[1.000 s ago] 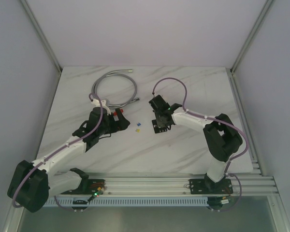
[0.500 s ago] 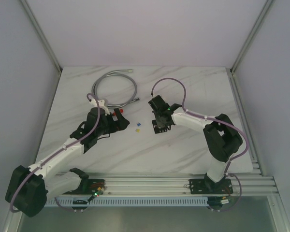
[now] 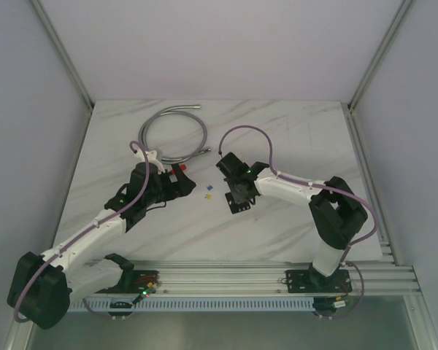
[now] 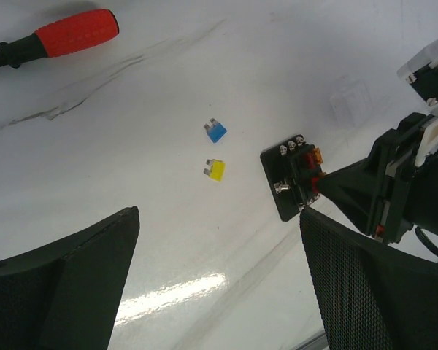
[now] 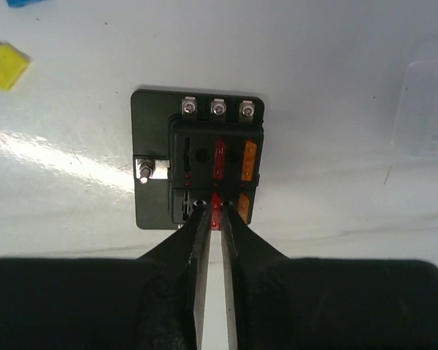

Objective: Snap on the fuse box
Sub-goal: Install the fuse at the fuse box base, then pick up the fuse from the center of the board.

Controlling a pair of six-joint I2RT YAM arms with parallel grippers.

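Fuse box [image 5: 197, 164] lies flat, long axis toward your right fingers [image 5: 181, 259], terminal screws [image 5: 217, 109] farthest. Those nearly closed fingers are opening at a red fuse [image 5: 215, 210]; left fingers [image 4: 66, 281] gape empty.

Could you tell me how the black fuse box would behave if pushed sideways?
The small black plastic fuse box lies flat on a wide base, so tipping seems unlikely. On the glossy white marble table it would probably slide. Its moulded body looks rigid.
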